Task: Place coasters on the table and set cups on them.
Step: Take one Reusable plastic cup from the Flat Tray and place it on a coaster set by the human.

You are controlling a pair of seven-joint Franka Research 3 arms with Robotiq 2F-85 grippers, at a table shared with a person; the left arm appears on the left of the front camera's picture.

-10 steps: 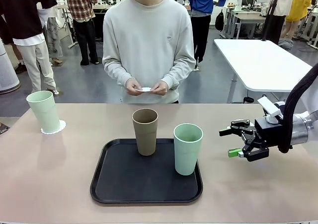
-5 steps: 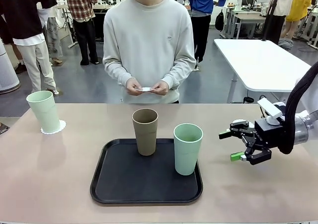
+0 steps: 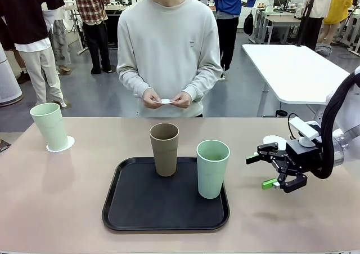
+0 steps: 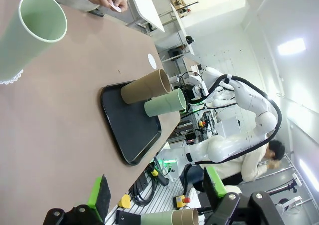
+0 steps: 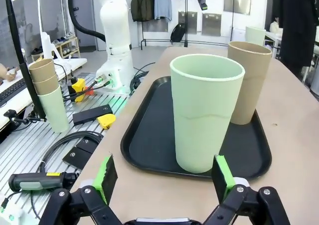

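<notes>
- Mint cup [image 3: 212,168]: matte, tapered, no handle; upright, mouth up, on the right side of the tray [image 3: 140,206], frame centre.
- Brown cup [image 3: 164,148]: upright at the tray's far edge, just left.
- Second mint cup [image 3: 49,125]: upright on a scalloped coaster [image 3: 62,146], far left.
- Another coaster [image 3: 274,139] lies flat at right, behind the right gripper [image 3: 259,171], which is spread wide, empty, facing the mint cup.
- Left gripper [image 4: 155,190]: wide, empty.
- Person's hands [image 3: 181,100], top centre, hold a third coaster [image 3: 165,101].
</notes>
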